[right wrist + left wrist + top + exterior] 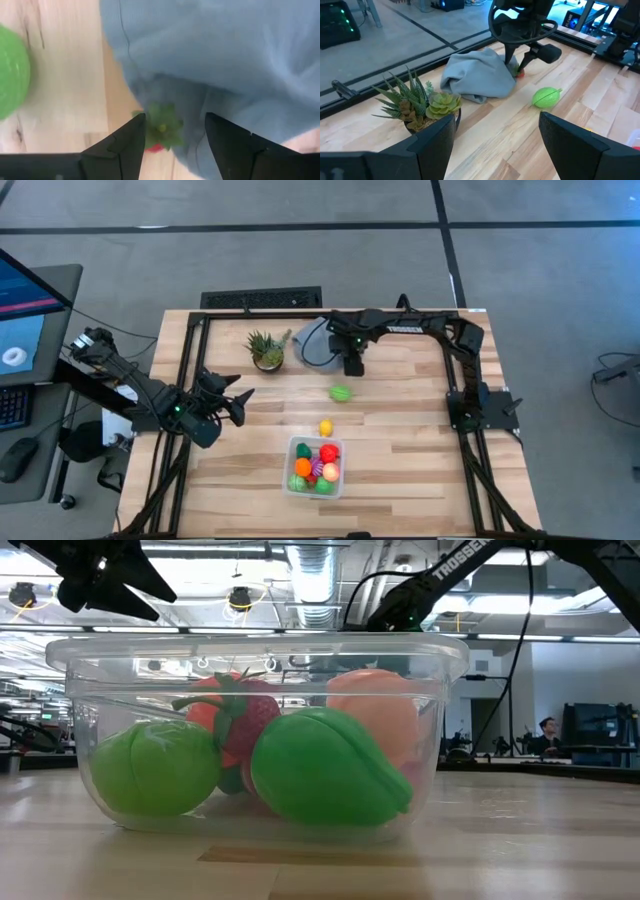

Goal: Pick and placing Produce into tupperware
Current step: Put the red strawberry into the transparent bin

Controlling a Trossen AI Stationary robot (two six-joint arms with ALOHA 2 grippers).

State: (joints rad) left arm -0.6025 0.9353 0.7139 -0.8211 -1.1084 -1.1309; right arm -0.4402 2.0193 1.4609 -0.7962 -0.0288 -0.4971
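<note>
Red toy with green leafy top (161,131) half tucked under grey cloth (240,60), green fruit (11,70) cut off

Produce (316,467) in tupperware (291,484)

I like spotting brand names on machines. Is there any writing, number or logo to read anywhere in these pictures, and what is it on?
"TROSSEN", partly cut off, in white on the dark robot arm in the low view.
The monitor beside the table shows graphics; any text there is too small to read.
Nothing else is readable.
</note>
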